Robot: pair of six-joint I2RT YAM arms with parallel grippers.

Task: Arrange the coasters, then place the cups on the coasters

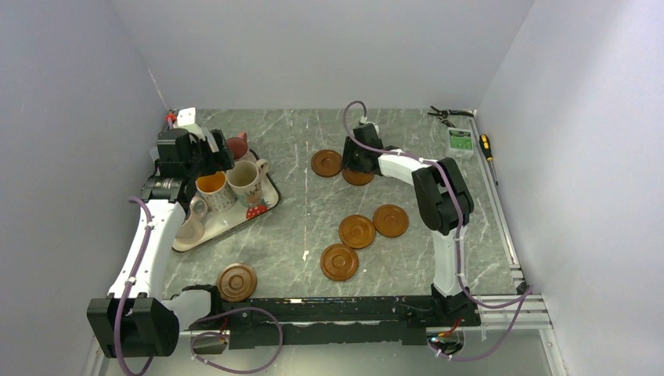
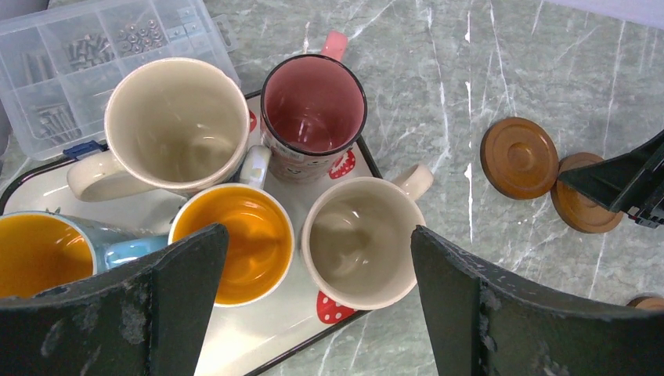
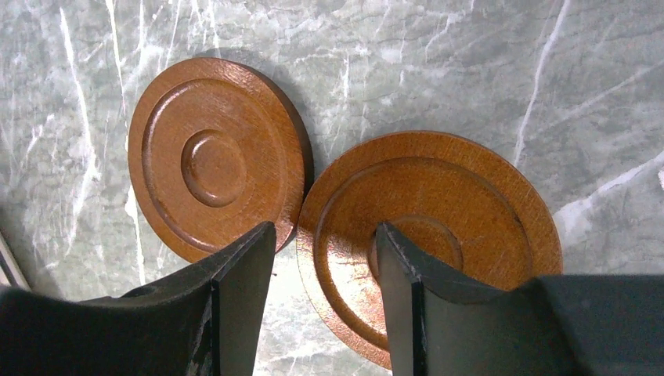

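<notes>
Left claw (image 2: 315,235) is hanging wide open above the tray (image 2: 243,341), its fingers (image 2: 184,274) reaching down on either side of two mugs. Five cups (image 2: 176,125) are standing upright, crowded on that strawberry-print tray: a large cream one, a pink-lined cup (image 2: 313,106), an orange-lined cup (image 2: 235,239), a smaller cream cup (image 2: 360,235) and a blue cup (image 2: 47,251) at the left edge. A clear parts box (image 2: 70,55) is lying behind. On the grey counter (image 2: 470,63), two coasters (image 2: 519,157) are lying edge to edge, with the right arm (image 2: 626,180) covering part of one.

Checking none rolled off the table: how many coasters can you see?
6 coasters: two side by side at the far middle, one under the right gripper; three clustered mid-table; one alone at the near left. None seems hidden.
</notes>
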